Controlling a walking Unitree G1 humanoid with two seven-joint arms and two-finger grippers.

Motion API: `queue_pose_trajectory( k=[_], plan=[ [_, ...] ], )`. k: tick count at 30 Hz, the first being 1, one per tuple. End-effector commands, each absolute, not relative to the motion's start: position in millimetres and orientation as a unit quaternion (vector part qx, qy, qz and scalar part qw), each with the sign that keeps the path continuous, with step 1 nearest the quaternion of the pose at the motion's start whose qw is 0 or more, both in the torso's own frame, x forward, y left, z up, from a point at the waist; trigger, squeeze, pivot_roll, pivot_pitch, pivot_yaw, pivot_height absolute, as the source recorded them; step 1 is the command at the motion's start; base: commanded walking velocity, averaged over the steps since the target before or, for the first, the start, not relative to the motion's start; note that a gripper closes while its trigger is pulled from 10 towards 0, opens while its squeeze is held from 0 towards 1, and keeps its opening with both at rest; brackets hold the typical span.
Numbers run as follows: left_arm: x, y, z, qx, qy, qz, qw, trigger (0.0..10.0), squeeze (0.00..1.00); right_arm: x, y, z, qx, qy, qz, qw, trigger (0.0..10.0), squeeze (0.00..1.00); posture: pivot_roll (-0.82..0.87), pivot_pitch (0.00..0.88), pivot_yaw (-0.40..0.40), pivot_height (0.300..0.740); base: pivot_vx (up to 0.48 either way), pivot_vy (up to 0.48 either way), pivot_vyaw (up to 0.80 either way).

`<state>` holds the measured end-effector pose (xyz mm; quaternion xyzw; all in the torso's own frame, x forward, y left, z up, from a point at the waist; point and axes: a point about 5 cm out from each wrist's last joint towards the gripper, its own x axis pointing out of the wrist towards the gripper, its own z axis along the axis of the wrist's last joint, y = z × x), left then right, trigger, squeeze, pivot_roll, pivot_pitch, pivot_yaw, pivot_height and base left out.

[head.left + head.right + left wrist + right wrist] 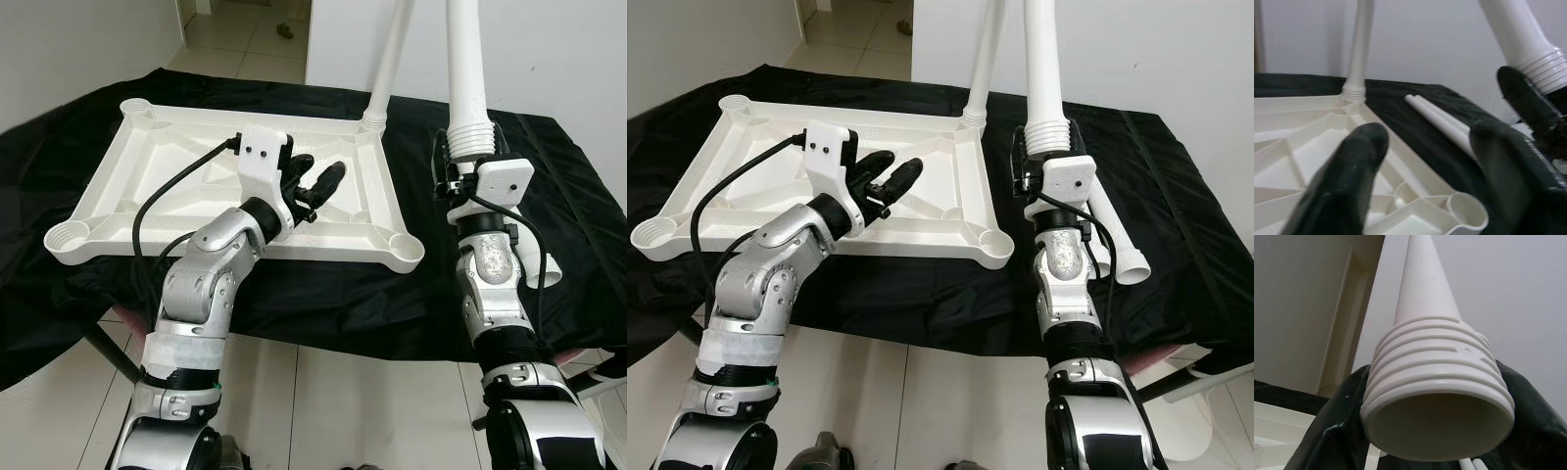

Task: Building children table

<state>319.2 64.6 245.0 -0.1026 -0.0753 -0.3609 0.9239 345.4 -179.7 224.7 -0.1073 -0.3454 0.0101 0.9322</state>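
One leg (384, 73) already stands screwed into a far corner of the upturned tabletop (147, 186), so we hold our right gripper (468, 147) clamped on a second leg (464, 59), threaded end down, while our left gripper (312, 183) hovers open over the tabletop.

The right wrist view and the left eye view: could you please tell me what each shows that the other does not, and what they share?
The right wrist view alone looks up into the hollow open end of the threaded leg. The left eye view alone takes in the left gripper, open over the upturned tabletop, and the leg already fitted at its far corner. Both share the right gripper shut on the threaded leg.
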Motion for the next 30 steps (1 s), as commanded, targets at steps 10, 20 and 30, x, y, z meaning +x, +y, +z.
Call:
queue_pose_trajectory(
  k=[10, 20, 30],
  plan=[
    [313.0, 52.6, 264.7, -0.145, -0.08, -0.491, 0.856, 10.0, 0.3, 341.4, -163.5, 218.2, -0.116, -0.331, 0.079, 0.933, 10.0, 0.0, 0.12, 0.012, -0.05, 0.74, 0.0, 0.0, 0.0],
    [327.2, 44.2, 275.8, -0.233, 0.003, -0.501, 0.834, 10.0, 0.0, 331.6, -131.5, 191.9, -0.125, -0.277, 0.212, 0.929, 10.0, 0.0, 0.11, 0.009, -0.052, 0.74, 0.0, 0.0, 0.0],
    [345.3, 47.3, 261.7, -0.23, 0.077, -0.444, 0.862, 10.0, 0.0, 327.4, -122.6, 186.6, -0.125, -0.266, 0.238, 0.926, 10.0, 0.0, 0.11, 0.011, -0.039, 0.74, 0.0, 0.0, 0.0]
  ],
)
